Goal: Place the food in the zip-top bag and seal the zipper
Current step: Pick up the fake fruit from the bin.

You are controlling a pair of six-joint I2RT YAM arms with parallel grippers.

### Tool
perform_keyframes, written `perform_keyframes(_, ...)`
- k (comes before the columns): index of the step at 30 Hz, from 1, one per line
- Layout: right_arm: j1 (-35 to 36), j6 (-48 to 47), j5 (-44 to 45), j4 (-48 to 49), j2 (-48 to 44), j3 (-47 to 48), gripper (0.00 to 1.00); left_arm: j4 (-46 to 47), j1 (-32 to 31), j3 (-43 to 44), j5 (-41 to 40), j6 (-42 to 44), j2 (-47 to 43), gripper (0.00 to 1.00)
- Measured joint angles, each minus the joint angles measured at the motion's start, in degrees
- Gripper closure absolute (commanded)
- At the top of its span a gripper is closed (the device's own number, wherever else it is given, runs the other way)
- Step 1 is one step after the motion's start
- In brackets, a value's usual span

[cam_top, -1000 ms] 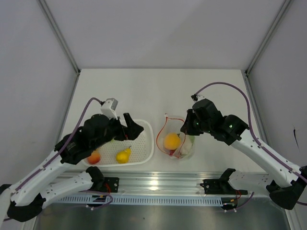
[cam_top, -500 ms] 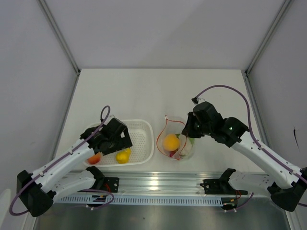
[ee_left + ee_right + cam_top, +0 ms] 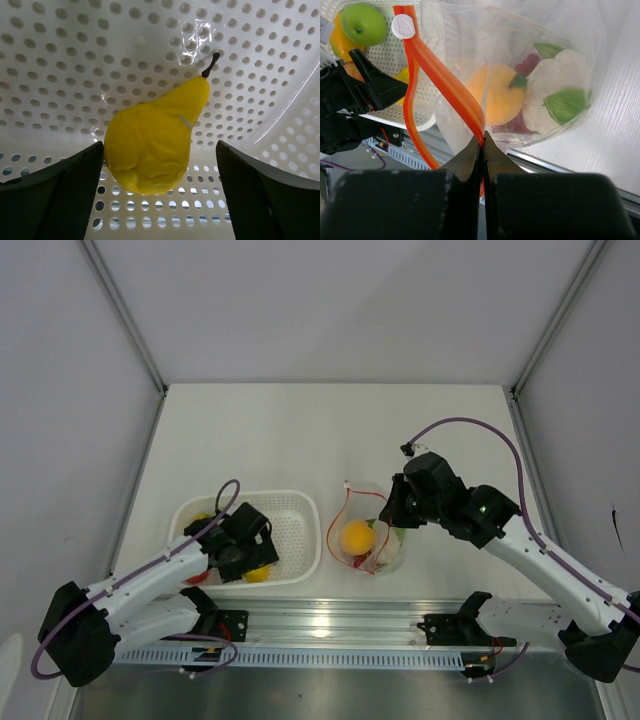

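The left gripper point(image 3: 160, 192) stands spread wide around the yellow pear point(image 3: 150, 150) lying in the white perforated basket point(image 3: 150, 50), not yet clenched. If it closes off-centre, the tapering pear could squirt out. Beyond, the right gripper point(image 3: 482, 150) is clenched on the zipper point(image 3: 445, 90) of the zip-top bag point(image 3: 520, 30), which already contains an orange point(image 3: 492, 97) and a cauliflower point(image 3: 555, 100). If that pinch slips, the floppy mouth could collapse.

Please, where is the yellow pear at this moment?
The yellow pear lies in the white basket on the left side of the table in the top view, between the open jaws of the left gripper.
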Motion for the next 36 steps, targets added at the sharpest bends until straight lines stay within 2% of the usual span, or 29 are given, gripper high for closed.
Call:
perform_keyframes(3,0.00,0.00,0.00,0.00,0.00,0.00,1.00,1.18,0.00,0.00,0.37,0.00,1.81,0.11)
perform_keyframes(5,0.00,0.00,0.02,0.00,0.00,0.00,1.00,1.84,0.00,0.00,0.66,0.02,2.60,0.18)
perform_keyframes(9,0.00,0.00,0.02,0.00,0.00,0.00,1.00,2.34,0.00,0.00,1.05,0.07,2.64,0.34)
perform_keyframes(10,0.00,0.00,0.02,0.00,0.00,0.00,1.00,2.47,0.00,-0.04,1.18,0.02,2.43,0.42)
perform_keyframes(11,0.00,0.00,0.02,0.00,0.00,0.00,1.00,2.51,0.00,-0.07,1.20,0.02,2.21,0.46)
perform_keyframes(16,0.00,0.00,0.02,0.00,0.00,0.00,1.00,2.62,0.00,-0.11,0.85,0.07,0.52,0.48)
perform_keyframes(19,0.00,0.00,0.02,0.00,0.00,0.00,1.00,2.34,0.00,0.00,0.17,0.24,-0.11,0.58)
perform_keyframes(23,0.00,0.00,0.02,0.00,0.00,0.00,1.00,-0.02,0.00,2.80,-0.66,2.47,-1.16,0.58)
perform_keyframes(28,0.00,0.00,0.02,0.00,0.00,0.00,1.00,0.90,0.00,8.02,0.02,6.95,-8.07,0.52)
perform_keyframes(32,0.00,0.00,0.02,0.00,0.11,0.07,1.00,5.40,0.00,11.65,4.11,9.40,-14.05,0.48)
perform_keyframes(36,0.00,0.00,0.00,0.00,0.39,0.48,1.00,11.93,0.02,14.60,11.28,10.71,-14.58,0.48)
